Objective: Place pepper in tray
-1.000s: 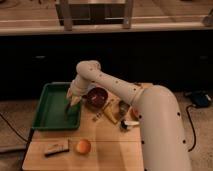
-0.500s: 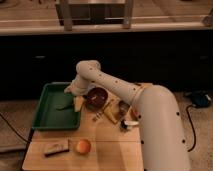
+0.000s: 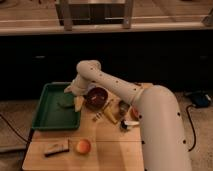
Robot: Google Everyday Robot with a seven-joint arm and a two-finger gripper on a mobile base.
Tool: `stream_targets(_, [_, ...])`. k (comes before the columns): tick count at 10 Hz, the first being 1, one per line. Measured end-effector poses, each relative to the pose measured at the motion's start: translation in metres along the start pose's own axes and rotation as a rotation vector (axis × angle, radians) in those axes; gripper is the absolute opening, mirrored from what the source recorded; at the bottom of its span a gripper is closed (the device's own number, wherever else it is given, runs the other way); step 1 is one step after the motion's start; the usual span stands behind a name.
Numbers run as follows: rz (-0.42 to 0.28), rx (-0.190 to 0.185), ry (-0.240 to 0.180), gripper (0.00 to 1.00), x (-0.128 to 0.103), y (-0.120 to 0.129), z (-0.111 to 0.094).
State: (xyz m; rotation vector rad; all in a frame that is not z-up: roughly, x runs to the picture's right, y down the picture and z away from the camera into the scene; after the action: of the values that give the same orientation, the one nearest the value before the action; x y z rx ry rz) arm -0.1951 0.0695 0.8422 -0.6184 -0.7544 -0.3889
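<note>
The bright green tray (image 3: 50,112) sits on the left of the wooden table. The small dark green pepper (image 3: 65,104) lies on the tray floor near its right rim. My gripper (image 3: 76,100) hangs over the tray's right edge, just right of and slightly above the pepper. It is open and holds nothing. My white arm reaches in from the lower right, bends at the elbow (image 3: 88,70) and points down to the tray.
A round dark red bowl (image 3: 96,97) stands right beside the gripper. Small packets and objects (image 3: 116,111) lie to the right of the bowl. An orange fruit (image 3: 82,146) and a brown block (image 3: 56,147) lie near the table's front edge.
The gripper has stayed above the tray floor. The pepper now lies by itself in the tray, apart from the gripper.
</note>
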Motion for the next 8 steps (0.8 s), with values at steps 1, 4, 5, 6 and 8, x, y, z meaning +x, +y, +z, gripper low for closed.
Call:
stream_targets(1, [-0.004,0.004,-0.002,0.80,0.0001,0.0001,-0.0008])
stream_targets(4, [-0.003,0.005,-0.003,0.80,0.0007,0.0004,-0.0014])
stream_targets(5, [-0.005,0.005,-0.003,0.80,-0.0001,0.0001,-0.0008])
stream_targets(6, [-0.004,0.004,-0.004,0.80,0.0001,0.0003,-0.0005])
stream_targets(8, [-0.004,0.004,-0.003,0.80,0.0002,0.0003,-0.0006])
